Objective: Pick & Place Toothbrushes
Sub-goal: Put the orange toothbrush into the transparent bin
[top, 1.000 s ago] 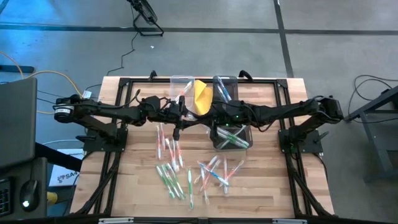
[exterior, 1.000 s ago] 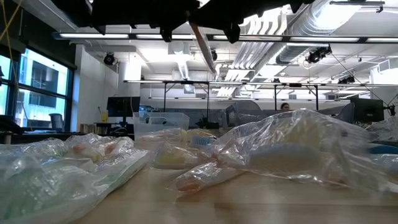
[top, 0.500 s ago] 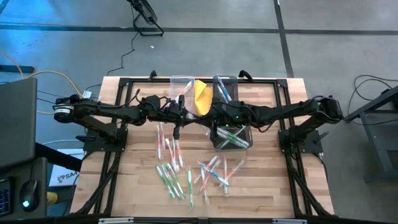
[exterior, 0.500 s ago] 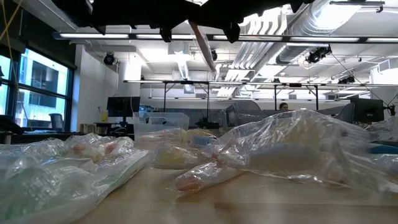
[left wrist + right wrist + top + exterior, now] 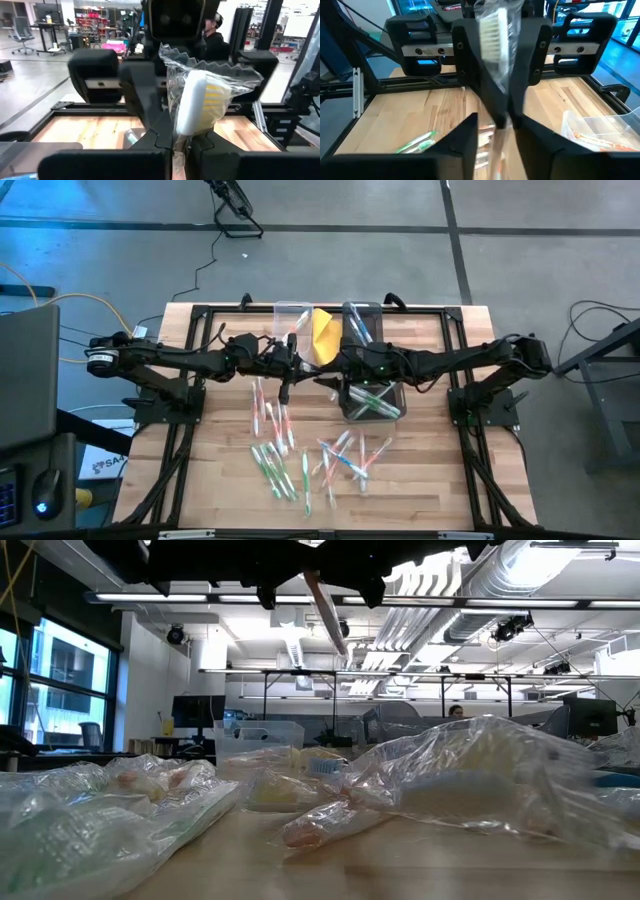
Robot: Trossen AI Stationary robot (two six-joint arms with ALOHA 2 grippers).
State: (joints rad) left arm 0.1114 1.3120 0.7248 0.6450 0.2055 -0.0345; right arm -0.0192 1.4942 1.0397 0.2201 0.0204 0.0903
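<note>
Above the middle of the counter [image 5: 430,470] the two arms met nose to nose, and a wrapped toothbrush [image 5: 200,102] stood between them in the air. The left gripper [image 5: 287,370] had its jaws clenched on the neck, and the bristle head in its crinkled clear wrapper rose above them. In the low view the brush's long axis ran steeply up and down, leaning a little. The right gripper [image 5: 338,370] faced it from the other side. In the right wrist view its jaws stood released, one to either side of the wrapper, and seemed to touch nothing.

By my reading the brush hung from the left arm alone, so the coming move likely belonged to that arm. The bin with toothbrushes in it [image 5: 403,405] lay just past the meeting point, under the right arm. A clear bin [image 5: 290,310] sat near the far edge beside a yellow folded cloth [image 5: 325,330], nearer the left arm. I could not tell which one the brush was meant for. Many loose toothbrushes [image 5: 290,465] lay scattered on the near half of the counter, well below both jaws
</note>
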